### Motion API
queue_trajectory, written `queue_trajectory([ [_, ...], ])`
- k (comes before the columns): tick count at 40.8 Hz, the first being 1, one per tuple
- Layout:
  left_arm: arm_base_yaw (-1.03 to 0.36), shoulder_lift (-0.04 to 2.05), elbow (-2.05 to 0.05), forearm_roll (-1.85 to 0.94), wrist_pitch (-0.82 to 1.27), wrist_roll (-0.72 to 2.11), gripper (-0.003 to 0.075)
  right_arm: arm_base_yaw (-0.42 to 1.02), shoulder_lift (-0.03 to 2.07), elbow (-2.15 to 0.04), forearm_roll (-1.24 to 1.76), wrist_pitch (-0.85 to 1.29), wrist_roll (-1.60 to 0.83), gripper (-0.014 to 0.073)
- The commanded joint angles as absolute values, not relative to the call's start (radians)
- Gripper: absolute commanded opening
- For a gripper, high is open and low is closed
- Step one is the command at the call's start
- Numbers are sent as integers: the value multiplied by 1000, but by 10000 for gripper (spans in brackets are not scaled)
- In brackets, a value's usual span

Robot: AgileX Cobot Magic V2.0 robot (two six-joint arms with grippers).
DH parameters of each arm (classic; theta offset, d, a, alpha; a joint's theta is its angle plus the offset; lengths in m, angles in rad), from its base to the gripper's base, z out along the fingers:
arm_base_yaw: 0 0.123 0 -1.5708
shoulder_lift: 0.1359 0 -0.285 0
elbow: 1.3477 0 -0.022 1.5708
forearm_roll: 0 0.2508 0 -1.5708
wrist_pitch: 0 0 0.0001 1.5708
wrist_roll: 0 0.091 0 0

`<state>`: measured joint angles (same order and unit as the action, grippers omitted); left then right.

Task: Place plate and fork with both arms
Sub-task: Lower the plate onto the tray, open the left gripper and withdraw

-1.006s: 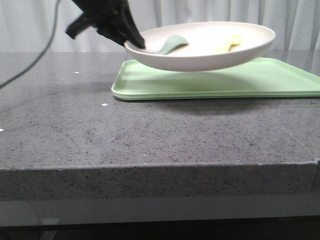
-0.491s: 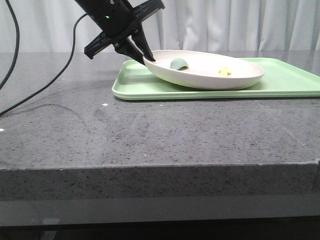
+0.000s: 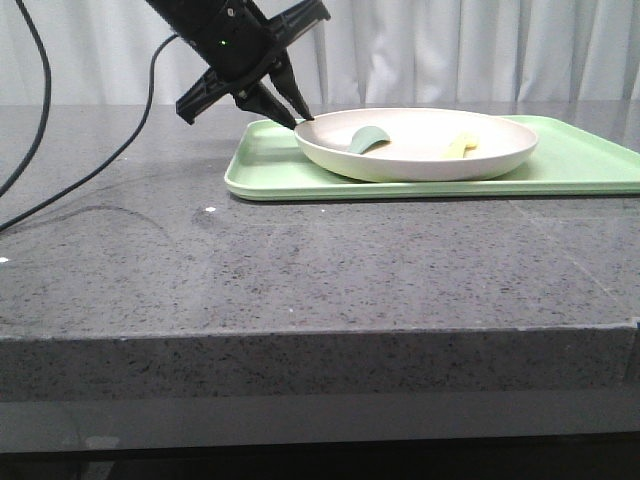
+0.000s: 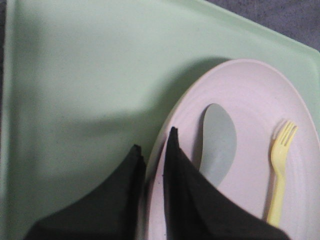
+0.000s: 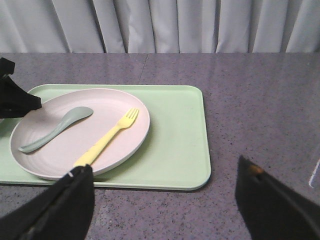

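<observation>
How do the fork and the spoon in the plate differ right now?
Colour: the fork is pale yellow, the spoon muted grey-green. Shape: the fork ends in thin tines, the spoon in a broad rounded bowl. Place: the spoon lies nearer the left gripper, which is parted at the plate rim; the fork lies on the far side of it. Both rest loose inside the plate on the tray, slanted much the same way.

A thick dark grey speckled stone tabletop (image 3: 300, 270) fills most of the front view, its front edge seen across the lower frame. Pleated white curtains (image 3: 450, 50) are hung across the top, evenly lit, with soft reflections thrown on the stone.
</observation>
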<state>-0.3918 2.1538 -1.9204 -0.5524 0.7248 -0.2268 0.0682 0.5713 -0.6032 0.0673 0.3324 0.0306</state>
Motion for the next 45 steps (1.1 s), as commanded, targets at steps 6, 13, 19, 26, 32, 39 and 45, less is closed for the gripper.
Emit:
queue_trajectory([
  [6,-372,2062,-1954,-522,735,-233,109,63,577,-641,68,260,20,601],
  [13,-328,2006,-1957,-483,804,-125,108,63,577,-641,68,259,20,601],
  [19,-303,1960,-1957,-473,883,-42,74,63,577,-641,68,256,20,601],
  [26,-305,1924,-1957,-365,980,-29,-18,63,577,-641,68,256,20,601],
  [32,-305,1889,-1957,-280,1111,-29,-18,63,577,-641,68,267,20,601],
  [39,-305,1846,-1957,-124,1262,-29,-18,63,577,-641,68,286,20,601],
  [45,-305,1780,-1920,-75,1272,-33,-18,63,577,-641,68,288,20,601],
])
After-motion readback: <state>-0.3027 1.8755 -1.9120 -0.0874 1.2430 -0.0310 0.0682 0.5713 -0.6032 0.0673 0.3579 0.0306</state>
